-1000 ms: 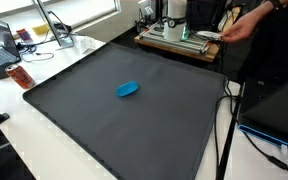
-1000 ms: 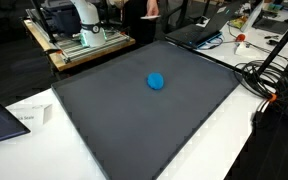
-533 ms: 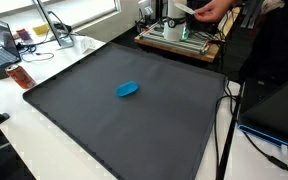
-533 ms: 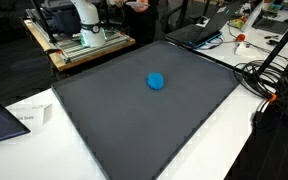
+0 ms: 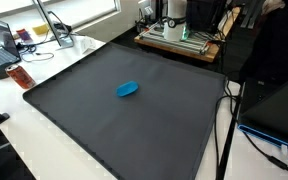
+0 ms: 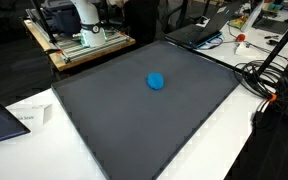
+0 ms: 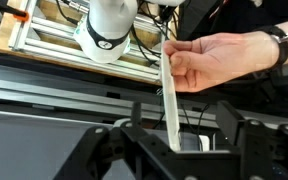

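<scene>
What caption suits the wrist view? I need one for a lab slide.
A person's hand holds a thin white strip at the open gripper, the robot's white base behind.

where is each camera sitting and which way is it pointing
Exterior view: high off one corner of the black mat, facing across the blue object to the robot base; only the base shows.
Exterior view: high off a different side of the mat, base at upper left; only the base shows.
Wrist view: on the wrist, facing the base and a hand holding a white strip; the open gripper shows below.
Shared: both exterior views show mat, blue object and base; all three show the base.
</scene>
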You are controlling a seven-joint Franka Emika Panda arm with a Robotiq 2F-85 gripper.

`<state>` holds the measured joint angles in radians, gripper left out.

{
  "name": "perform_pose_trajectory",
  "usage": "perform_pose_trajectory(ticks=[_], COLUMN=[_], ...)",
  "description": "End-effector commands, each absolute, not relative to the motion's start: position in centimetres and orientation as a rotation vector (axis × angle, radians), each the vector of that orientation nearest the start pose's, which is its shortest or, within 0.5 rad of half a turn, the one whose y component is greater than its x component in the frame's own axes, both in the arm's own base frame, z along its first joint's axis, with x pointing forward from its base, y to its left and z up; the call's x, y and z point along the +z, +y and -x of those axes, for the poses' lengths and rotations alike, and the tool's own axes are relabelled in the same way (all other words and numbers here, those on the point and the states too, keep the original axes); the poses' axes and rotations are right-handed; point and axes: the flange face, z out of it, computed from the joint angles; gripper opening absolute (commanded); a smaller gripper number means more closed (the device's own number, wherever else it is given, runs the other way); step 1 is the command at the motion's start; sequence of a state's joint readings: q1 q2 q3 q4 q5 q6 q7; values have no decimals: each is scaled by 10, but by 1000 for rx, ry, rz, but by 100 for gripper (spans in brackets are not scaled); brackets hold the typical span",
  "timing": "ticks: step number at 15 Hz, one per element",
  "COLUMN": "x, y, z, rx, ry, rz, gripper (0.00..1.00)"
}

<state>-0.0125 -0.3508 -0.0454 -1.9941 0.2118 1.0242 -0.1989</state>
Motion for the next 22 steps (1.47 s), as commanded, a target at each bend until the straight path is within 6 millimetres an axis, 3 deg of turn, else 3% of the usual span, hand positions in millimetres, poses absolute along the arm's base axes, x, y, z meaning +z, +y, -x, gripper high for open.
perform_pose_trajectory(ticks=[1, 4, 5, 8, 16, 19, 22], x=[597, 606, 575, 565, 534, 566, 576], y=[-1, -7, 2, 3, 12, -8, -13], z=[-365, -360, -363, -365, -370, -388, -416], rx=[873, 920, 923, 939, 1016, 868, 657], ry=[-427, -518, -530, -559, -611, -596, -573], rz=[2530, 2388, 2356, 2287, 2185, 2261, 2371], gripper=[47, 27, 19, 1, 1, 1, 1])
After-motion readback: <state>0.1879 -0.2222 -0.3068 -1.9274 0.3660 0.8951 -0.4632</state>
